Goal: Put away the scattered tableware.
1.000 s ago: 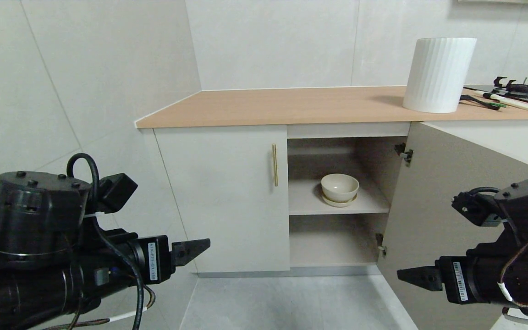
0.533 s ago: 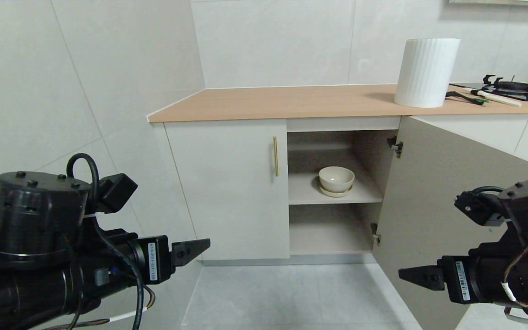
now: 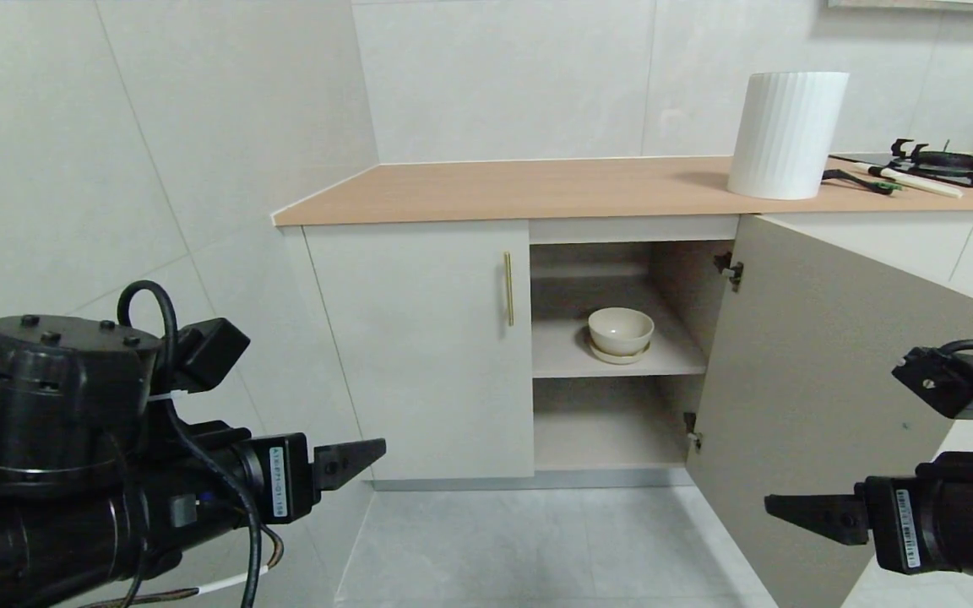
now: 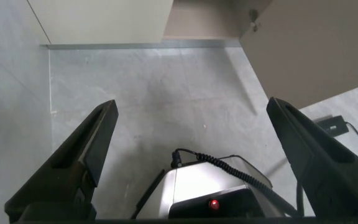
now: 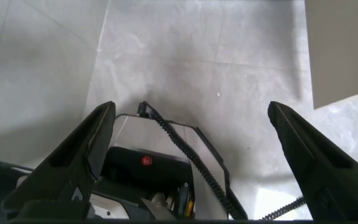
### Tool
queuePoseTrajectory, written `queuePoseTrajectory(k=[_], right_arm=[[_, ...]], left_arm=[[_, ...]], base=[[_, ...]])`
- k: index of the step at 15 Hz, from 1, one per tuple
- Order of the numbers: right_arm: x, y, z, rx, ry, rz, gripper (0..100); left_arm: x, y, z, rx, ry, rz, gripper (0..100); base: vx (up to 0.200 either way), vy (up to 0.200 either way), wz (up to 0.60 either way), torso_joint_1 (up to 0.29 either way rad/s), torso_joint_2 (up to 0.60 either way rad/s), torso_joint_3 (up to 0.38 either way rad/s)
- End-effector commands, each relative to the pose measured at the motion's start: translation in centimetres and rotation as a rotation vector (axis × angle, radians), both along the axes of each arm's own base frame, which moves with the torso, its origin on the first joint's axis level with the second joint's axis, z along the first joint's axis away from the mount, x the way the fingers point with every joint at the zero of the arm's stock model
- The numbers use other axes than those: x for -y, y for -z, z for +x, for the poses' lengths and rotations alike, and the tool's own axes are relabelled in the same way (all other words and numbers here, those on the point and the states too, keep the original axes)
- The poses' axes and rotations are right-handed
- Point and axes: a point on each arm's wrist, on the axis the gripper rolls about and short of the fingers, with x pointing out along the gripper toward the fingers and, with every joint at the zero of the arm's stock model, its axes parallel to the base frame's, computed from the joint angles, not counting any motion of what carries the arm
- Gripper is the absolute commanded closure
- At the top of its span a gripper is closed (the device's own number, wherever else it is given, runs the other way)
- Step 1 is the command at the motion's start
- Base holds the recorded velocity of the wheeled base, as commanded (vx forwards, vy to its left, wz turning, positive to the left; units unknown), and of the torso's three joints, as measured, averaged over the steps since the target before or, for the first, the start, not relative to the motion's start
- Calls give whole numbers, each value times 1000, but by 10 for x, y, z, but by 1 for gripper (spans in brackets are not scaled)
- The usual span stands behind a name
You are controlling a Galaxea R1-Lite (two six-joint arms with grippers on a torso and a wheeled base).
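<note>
Right gripper [image 3: 790, 511] moved toward 3 o'clock; its fingers and those of left gripper [image 3: 360, 456] apart, empty. Bowl [image 3: 620, 329] shelved, door [image 3: 824, 371] open: closing likely next.

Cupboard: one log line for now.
bowl on plate, upper shelf | right door open | left claw open, empty | right claw open, empty

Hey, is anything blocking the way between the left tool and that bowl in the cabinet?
Nothing visible stands between the left tool and the bowl. It sits on a saucer on the middle shelf of the open compartment, right door swung aside. The closed left door stands beside that opening, not across it.
</note>
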Motion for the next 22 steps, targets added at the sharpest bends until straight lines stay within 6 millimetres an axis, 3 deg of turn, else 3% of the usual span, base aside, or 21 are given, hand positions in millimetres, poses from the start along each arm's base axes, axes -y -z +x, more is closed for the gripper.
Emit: queuePoseTrajectory(k=[1, 10, 13, 19, 22], right_arm=[[5, -3, -2, 17, 13, 6, 0], [31, 2, 16, -24, 149, -83, 0], [53, 2, 35, -79, 275, -115, 0], [116, 2, 76, -118, 534, -136, 0], [125, 18, 102, -110, 570, -69, 0]], left_arm=[[0, 1, 0, -3, 0, 3, 0], [-1, 0, -1, 3, 1, 2, 0], [-1, 0, -2, 5, 1, 1, 0], [-1, 0, -2, 2, 1, 2, 0], [-1, 0, -2, 1, 2, 0, 0]], base=[[0, -200, 0, -2, 2, 12], [0, -200, 0, 5, 1, 1], [0, 0, 0, 0, 0, 0], [0, 0, 0, 0, 0, 0], [0, 0, 0, 0, 0, 0]])
